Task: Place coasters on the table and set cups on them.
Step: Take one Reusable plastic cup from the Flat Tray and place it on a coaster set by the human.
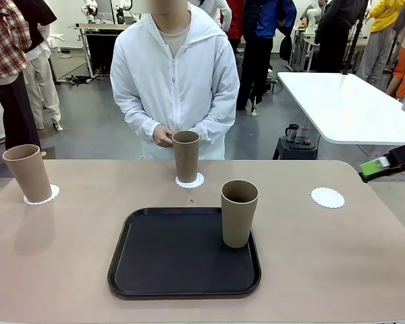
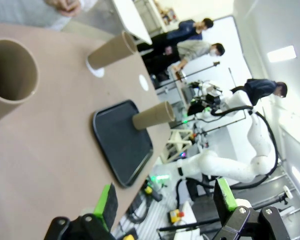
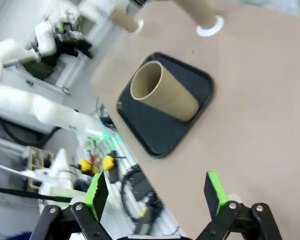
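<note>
Three tan cups stand on the beige table. The left cup sits on a white coaster. At the far edge the middle cup rests on its coaster, with the person's hands clasped behind it. The third cup stands on the black tray, and a bare coaster lies to its right. My right gripper hovers open at the table's right edge, well off that cup. My left gripper is open with nothing in it, and the left cup is close by.
A person in a white jacket stands at the far side of the table. Behind on the right is a white rectangular table. The tabletop to the left and right of the tray is bare.
</note>
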